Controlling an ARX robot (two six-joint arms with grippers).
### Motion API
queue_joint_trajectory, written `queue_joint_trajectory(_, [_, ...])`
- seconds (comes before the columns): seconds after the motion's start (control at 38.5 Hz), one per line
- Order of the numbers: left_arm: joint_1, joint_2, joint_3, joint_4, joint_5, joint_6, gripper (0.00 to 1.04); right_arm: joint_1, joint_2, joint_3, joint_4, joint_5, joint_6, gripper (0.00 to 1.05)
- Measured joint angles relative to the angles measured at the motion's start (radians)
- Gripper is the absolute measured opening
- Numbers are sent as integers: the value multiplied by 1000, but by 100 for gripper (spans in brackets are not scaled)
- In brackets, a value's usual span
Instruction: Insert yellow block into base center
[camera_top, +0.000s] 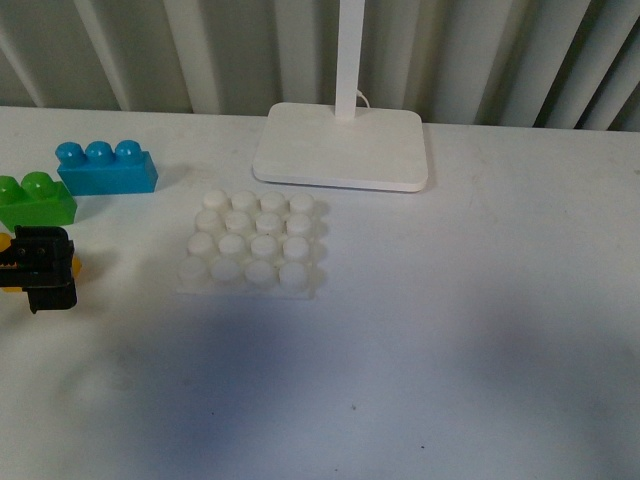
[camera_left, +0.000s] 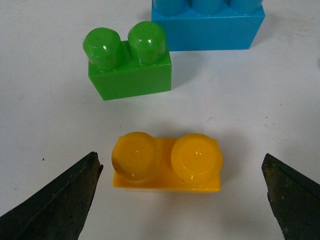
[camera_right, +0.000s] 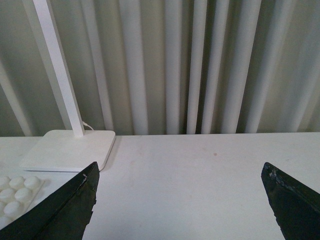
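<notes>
The small yellow-orange plastic brick with two round studs (camera_left: 167, 162) lies flat on the white table (camera_top: 450, 350), studs up, at the far left edge of the front view. It is not yet in any grip. The left arm's jaws stand wide open, one black jaw on each side of the block's long ends, with a clear gap of bare table between each jaw and the block. They hold nothing.

Just beyond the yellow block sits the green two-stud plastic brick (camera_left: 130, 67), apart from it. Beside that is the longer blue three-stud brick (camera_left: 207, 25), close to the green brick or touching it.

The flat white square plate with its four-by-four grid of round studs (camera_top: 250, 245) lies well to the right of the bricks, near the middle of the table. All its studs are bare. Behind it stands the smooth white rectangular lamp foot with its pole (camera_top: 340, 148).

The right arm's jaws are also spread wide and empty, over open table, with the lamp foot and a corner of the studded plate off to one side.

So, as I judge it, nothing of the insertion is done. The approach looks lined up. What remains is to close on the block, lift it, carry it rightward to the plate, set it over the middle studs and press it home.
</notes>
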Motion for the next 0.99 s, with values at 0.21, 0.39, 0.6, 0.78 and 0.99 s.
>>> queue_joint_trajectory(0.21, [13,15,27,-18,-9,3,98,0,0,0,0,0,0,95])
queue_joint_trajectory(0.39, [12,37,39,-24,-16,5,98,0,0,0,0,0,0,95])
queue_joint_trajectory(0.6, [13,61,54,-32,-23,5,98,0,0,0,0,0,0,95])
queue_joint_trajectory(0.78, [21,80,74,-43,-27,5,98,0,0,0,0,0,0,95])
queue_joint_trajectory(0.99, [32,90,87,-48,-31,5,98,0,0,0,0,0,0,95])
